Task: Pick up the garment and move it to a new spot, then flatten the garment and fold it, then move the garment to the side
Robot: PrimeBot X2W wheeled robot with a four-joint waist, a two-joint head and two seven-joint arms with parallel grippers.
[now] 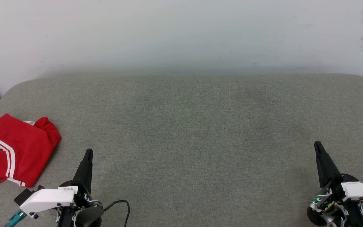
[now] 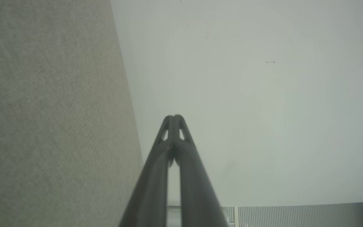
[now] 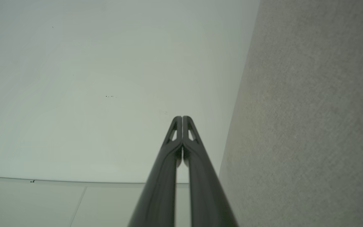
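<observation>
Head view — red garment (image 1: 16,151) far left — left gripper (image 1: 89,152) label (image 1: 70,188) illegible

The garment (image 1: 14,151), red with white stripes, lies crumpled at the grey cushion's (image 1: 200,142) left edge.
</observation>
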